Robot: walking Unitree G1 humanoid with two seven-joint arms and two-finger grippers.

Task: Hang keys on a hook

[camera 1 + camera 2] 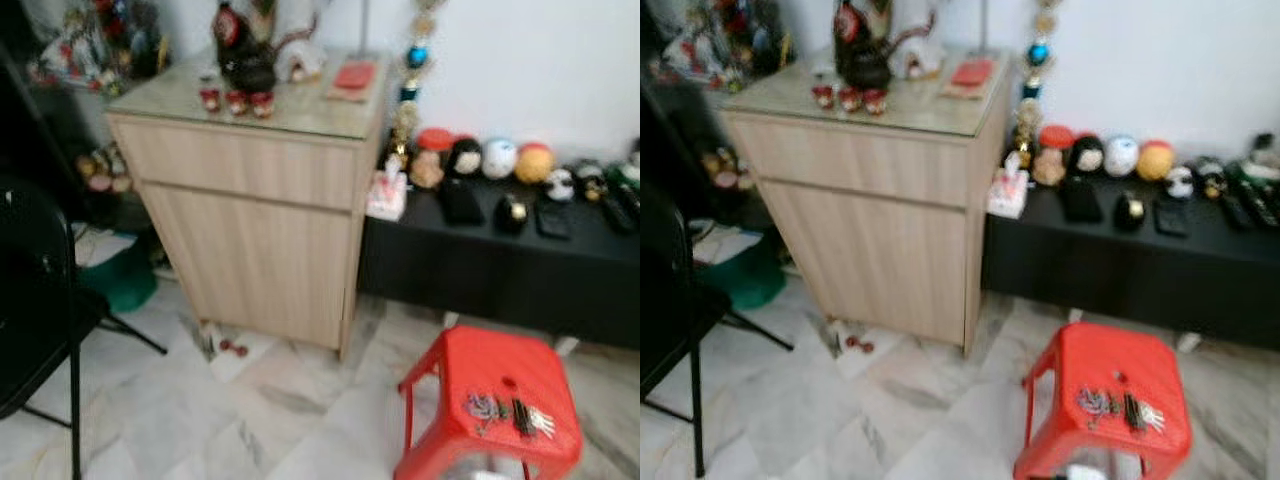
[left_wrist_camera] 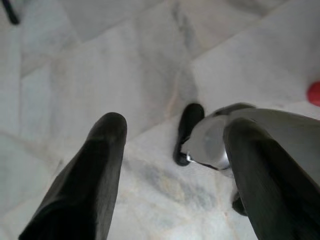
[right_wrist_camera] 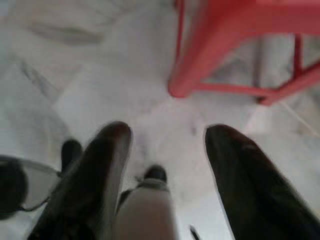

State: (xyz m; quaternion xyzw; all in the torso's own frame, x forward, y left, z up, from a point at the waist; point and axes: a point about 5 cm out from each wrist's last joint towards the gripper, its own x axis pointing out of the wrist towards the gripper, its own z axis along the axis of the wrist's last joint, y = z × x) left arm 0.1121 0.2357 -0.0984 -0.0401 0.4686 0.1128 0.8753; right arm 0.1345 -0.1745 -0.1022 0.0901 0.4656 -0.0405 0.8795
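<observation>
A bunch of keys (image 1: pixel 510 413) with a dark fob and a small charm lies on top of a red plastic stool (image 1: pixel 470 365) at the lower right of the eye views. The stool's red legs (image 3: pixel 235 55) stand a short way beyond my right gripper (image 3: pixel 167 145), which hangs open over the marble floor, holding nothing. My left gripper (image 2: pixel 172 135) also hangs open above the floor, empty. No hook can be made out in these blurred frames.
A light wooden cabinet (image 1: pixel 255 215) with ornaments on its glass top stands ahead. A low black bench (image 1: pixel 520 260) with balls and small items runs along the right wall. A black folding chair (image 1: pixel 35 300) stands at the left. My own feet (image 2: pixel 189 132) show below.
</observation>
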